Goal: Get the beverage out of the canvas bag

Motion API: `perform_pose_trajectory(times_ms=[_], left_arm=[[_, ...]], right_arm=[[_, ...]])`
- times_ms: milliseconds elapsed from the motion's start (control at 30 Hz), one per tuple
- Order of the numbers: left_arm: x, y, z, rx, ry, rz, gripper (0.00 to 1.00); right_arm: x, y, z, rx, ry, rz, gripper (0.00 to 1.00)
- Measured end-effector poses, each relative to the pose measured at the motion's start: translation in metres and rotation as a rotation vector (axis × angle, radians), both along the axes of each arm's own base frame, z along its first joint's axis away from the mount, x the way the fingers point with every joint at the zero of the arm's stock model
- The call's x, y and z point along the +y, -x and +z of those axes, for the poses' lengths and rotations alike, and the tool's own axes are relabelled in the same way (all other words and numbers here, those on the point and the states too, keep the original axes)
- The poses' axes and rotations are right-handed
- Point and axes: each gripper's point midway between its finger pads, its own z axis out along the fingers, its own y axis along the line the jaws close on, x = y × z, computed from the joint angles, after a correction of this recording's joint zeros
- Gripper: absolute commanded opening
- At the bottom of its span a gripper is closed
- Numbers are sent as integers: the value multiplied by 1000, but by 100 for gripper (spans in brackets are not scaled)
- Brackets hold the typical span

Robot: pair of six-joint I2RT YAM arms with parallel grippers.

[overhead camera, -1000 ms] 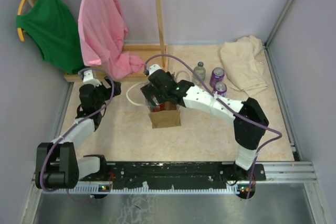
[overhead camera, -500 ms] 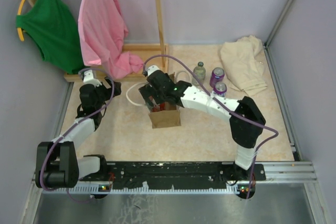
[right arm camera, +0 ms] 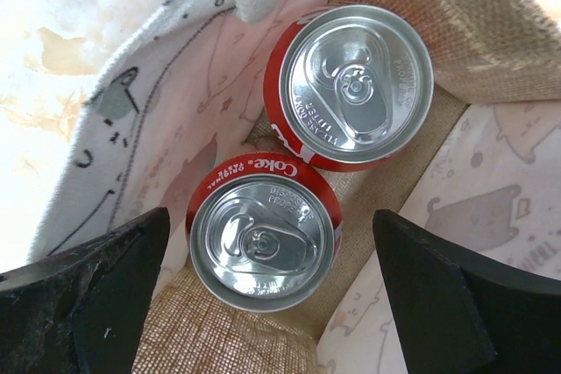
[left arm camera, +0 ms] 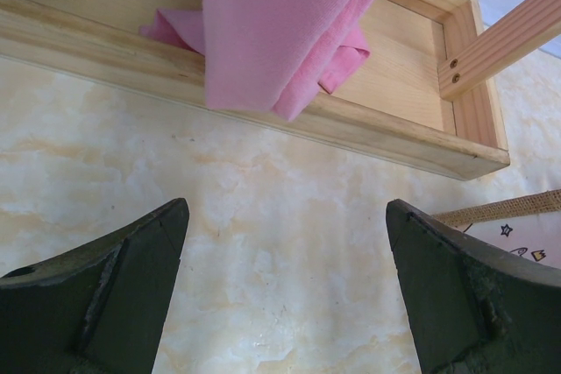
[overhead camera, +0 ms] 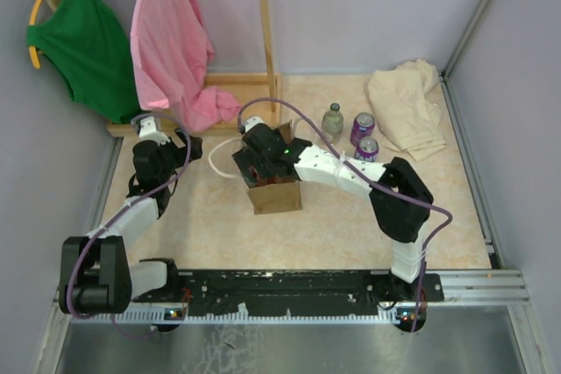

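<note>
Right jaws spread, Coke can (right arm camera: pixel 263 241) between them.

Left arm (overhead camera: pixel 131 212) and right arm (overhead camera: pixel 344 172): black joints, white shells, looping purple cables (overhead camera: pixel 267 101); fingers (right arm camera: pixel 92 299) are dark matte wedges.

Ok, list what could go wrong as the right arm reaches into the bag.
1. In the right wrist view the lower red Coke can and the upper red Coke can stand packed together; the open right end effector might catch both.
2. The small tan canvas bag has soft walls close around them; the lining could get pinched, lifting the bag.
3. The open left end effector hangs by the wooden rack, so nothing steadies the bag.
</note>
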Motion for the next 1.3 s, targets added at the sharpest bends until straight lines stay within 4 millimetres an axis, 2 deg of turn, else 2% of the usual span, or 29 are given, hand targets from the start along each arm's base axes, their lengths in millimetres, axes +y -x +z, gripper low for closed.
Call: perform_pose_trajectory(times_ms=[267, 333, 500, 733, 767, 800, 1300], left_arm=[[0, 0, -2, 5, 0, 0, 100], [0, 0, -2, 5, 0, 0, 100], [0, 0, -2, 5, 0, 0, 100], [0, 0, -2, 5, 0, 0, 100], [0, 0, -2, 5, 0, 0, 100], [0, 0, -2, 5, 0, 0, 100], [0, 0, -2, 5, 0, 0, 100]], right_arm=[[-2, 2, -31, 45, 50, -9, 99], [-3, 3, -32, 48, 52, -12, 93], [-4, 1, -33, 41, 52, -21, 59], [-3, 1, -35, 26, 48, -34, 33], [-3, 1, -34, 26, 47, -34, 20], [-3, 1, -34, 26, 47, -34, 0], [-7, 4, -32, 24, 72, -31, 0]])
